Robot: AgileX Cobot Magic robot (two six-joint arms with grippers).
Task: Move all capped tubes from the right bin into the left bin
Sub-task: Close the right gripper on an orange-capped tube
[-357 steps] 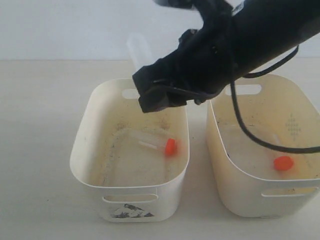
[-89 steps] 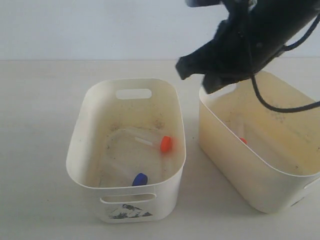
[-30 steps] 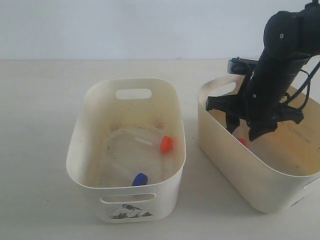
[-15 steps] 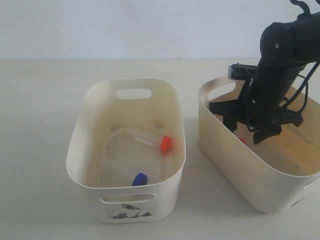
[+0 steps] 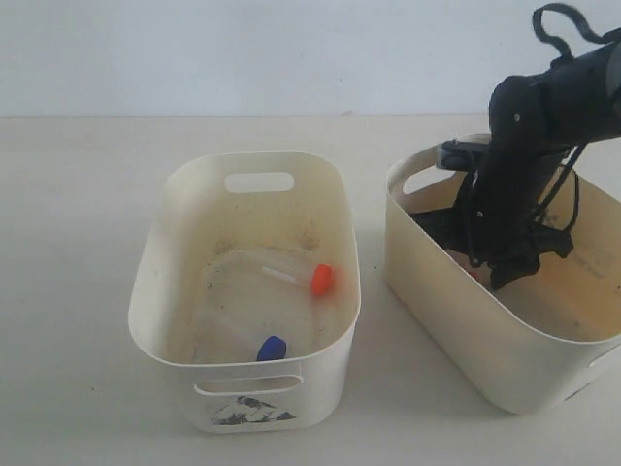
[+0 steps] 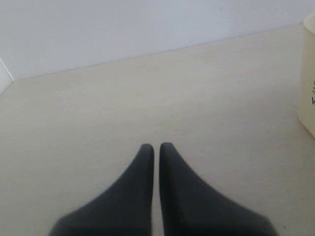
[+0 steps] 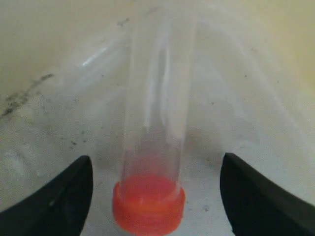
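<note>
one marking i can see is a dark torn label remnant [image 5: 254,412] under the front handle slot of the left bin [image 5: 155,282], too ragged to read. that off-white bin, speckled with dirt inside, sits at lower centre and holds an orange-capped tube [image 5: 296,277] lying near its right wall and a blue-capped tube [image 5: 272,348] by the front wall. the yellower right bin [image 5: 466,320] sits askew at the right edge, a narrow strip of tabletop [image 5: 68,243] between the bins and open surface to the left. the right end effector [image 7: 155,162] reaches down inside it, released, its jaws spread on either side of the third tube [image 7: 155,113], clear with an orange cap [image 7: 148,204], not touching it. the left end effector [image 6: 156,146] is clenched on nothing over bare tabletop.
</note>
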